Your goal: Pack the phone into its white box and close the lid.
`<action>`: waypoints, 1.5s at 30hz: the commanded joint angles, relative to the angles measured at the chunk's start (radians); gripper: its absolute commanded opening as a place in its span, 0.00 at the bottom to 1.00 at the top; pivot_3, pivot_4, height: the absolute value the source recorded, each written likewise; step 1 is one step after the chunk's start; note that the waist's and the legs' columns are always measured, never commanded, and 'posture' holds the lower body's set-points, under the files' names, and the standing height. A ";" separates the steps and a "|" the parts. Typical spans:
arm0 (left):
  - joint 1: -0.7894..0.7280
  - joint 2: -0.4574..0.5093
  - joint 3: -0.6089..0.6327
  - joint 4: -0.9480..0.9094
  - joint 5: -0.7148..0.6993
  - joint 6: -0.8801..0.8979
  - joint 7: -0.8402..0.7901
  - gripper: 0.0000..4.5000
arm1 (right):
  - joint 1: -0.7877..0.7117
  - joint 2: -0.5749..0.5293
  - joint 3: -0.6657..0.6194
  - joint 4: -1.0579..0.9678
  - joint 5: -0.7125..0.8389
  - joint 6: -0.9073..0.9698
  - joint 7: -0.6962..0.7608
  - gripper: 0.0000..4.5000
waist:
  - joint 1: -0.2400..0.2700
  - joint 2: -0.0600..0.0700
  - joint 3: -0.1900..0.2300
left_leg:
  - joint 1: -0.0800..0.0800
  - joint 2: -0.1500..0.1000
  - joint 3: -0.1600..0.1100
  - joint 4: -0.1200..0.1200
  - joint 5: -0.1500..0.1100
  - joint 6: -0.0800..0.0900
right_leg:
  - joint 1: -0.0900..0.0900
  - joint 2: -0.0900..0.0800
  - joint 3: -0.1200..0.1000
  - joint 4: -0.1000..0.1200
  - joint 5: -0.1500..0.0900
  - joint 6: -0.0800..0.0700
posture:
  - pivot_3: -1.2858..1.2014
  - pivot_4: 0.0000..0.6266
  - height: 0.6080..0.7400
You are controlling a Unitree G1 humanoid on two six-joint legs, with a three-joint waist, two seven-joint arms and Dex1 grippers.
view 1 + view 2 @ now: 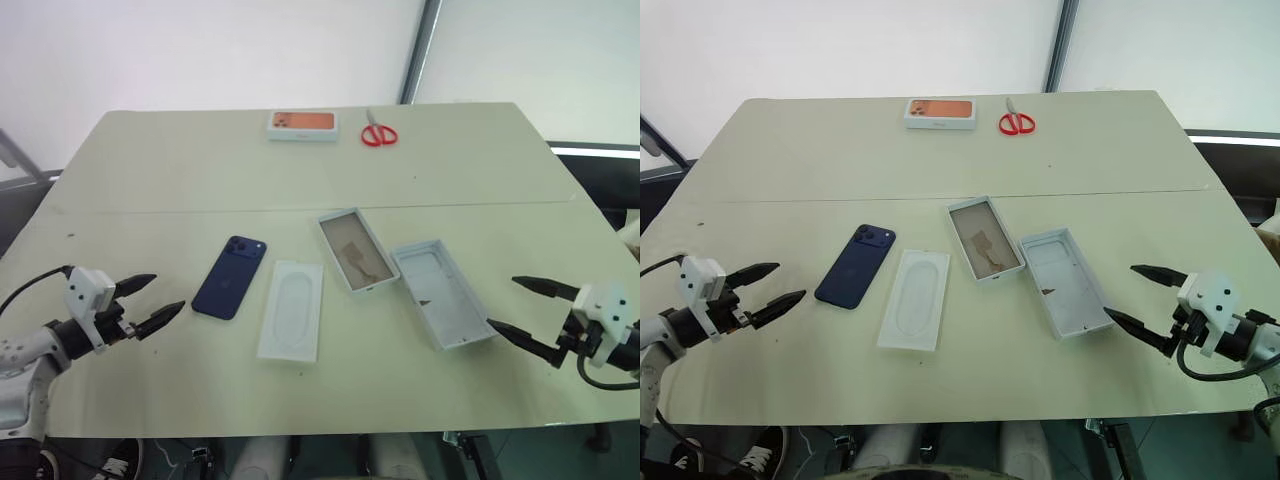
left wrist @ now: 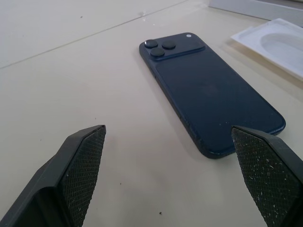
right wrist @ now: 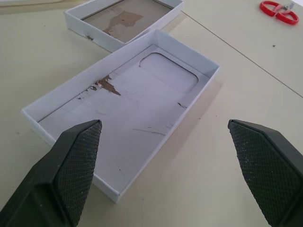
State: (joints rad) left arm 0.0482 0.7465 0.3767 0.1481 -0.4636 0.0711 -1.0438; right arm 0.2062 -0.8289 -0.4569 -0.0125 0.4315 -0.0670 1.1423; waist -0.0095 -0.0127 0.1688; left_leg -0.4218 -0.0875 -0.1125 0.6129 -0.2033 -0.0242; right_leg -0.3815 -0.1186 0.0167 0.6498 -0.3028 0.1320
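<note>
White insert (image 2: 279,42) cut off at frame edge

We see a dark navy phone (image 1: 230,277) with black lenses on its camera bump, lying on a pale cream table (image 1: 150,170). The insert (image 1: 291,310) beside it is plain white. The box (image 1: 354,250) has white walls and a tan-brown floor with a paler blotch. The lid (image 1: 442,293) is white outside and grey-white inside, with a small brown torn mark. The far case (image 1: 303,124) is white with an orange face, and the scissors (image 1: 378,133) have red handles. Our gripper fingers (image 2: 80,165) are black with a fine cross-hatched texture
</note>
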 commanded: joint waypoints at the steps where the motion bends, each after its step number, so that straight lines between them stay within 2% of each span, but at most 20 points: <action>1: -0.012 0.007 0.031 -0.013 -0.010 -0.023 0.001 0.98 | 0.003 -0.013 -0.036 -0.021 0.024 0.000 0.004 0.99 | 0.000 0.000 0.000 | 0.000 0.000 0.000 0.000 0.000 0.000 | 0.000 0.000 0.000 0.000 0.000 0.000 | 0.52 0.24 1.00; 11: -0.040 0.006 0.005 -0.033 -0.002 0.009 0.026 0.98 | 0.071 -0.024 -0.046 -0.112 0.087 0.068 0.066 0.99 | 0.001 0.000 0.000 | 0.000 0.000 0.000 0.000 0.000 0.000 | 0.000 0.000 0.000 0.000 0.000 0.000 | 0.52 0.24 1.00; 27: -0.027 0.006 0.005 -0.085 -0.033 0.091 0.003 0.98 | 0.023 -0.005 -0.010 -0.101 0.053 0.055 0.038 0.99 | 0.002 0.000 0.000 | 0.000 0.000 0.000 0.000 0.000 0.000 | 0.000 0.000 0.000 0.000 0.000 0.000 | 0.52 0.24 1.00; 31: -0.013 0.008 0.004 -0.153 -0.082 0.195 0.006 0.98 | 0.010 -0.007 0.000 -0.108 0.051 0.060 0.033 0.99 | 0.001 0.000 0.000 | 0.000 0.000 0.000 0.000 0.000 0.000 | 0.000 0.000 0.000 0.000 0.000 0.000 | 0.52 0.24 1.00; 34: 0.023 0.011 0.004 -0.295 -0.221 0.407 0.029 0.98 | -0.025 -0.011 0.027 -0.160 0.058 0.085 0.014 0.99 | -0.001 0.000 0.000 | 0.000 0.000 0.000 0.000 0.000 0.000 | 0.000 0.000 0.000 0.000 0.000 0.000 | 0.52 0.24 1.00; 39: 0.026 0.000 -0.020 -0.445 -0.339 0.651 0.159 0.98 | -0.095 -0.018 0.116 -0.283 0.068 0.160 -0.015 0.99 | -0.001 0.000 0.000 | 0.000 0.001 0.000 0.000 0.000 0.000 | 0.000 0.000 0.000 0.000 0.000 0.000 | 0.52 0.24 1.00; 43: 0.018 -0.015 -0.055 -0.495 -0.378 0.745 0.216 0.98 | -0.164 0.003 0.193 -0.320 0.055 0.198 -0.047 0.99 | 0.001 0.000 0.000 | 0.000 0.000 0.000 0.000 0.000 0.000 | 0.000 0.000 0.000 0.000 0.000 0.000 | 0.52 0.24 1.00; 45: -0.011 -0.060 -0.041 -0.495 -0.472 0.837 0.288 0.98 | -0.199 0.019 0.224 -0.312 0.048 0.203 -0.063 0.99 | 0.003 0.000 0.000 | 0.000 0.000 0.000 0.000 0.000 0.000 | 0.000 0.000 0.000 0.000 0.000 0.000 | 0.52 0.24 1.00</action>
State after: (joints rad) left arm 0.0564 0.6976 0.3259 -0.3129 -0.8656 0.8574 -0.7952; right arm 0.0241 -0.8162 -0.2393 -0.3011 0.4749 0.1333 1.0943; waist -0.0067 -0.0127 0.1690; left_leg -0.4221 -0.0875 -0.1128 0.6137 -0.2035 -0.0239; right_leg -0.3815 -0.1186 0.0168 0.6497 -0.3030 0.1319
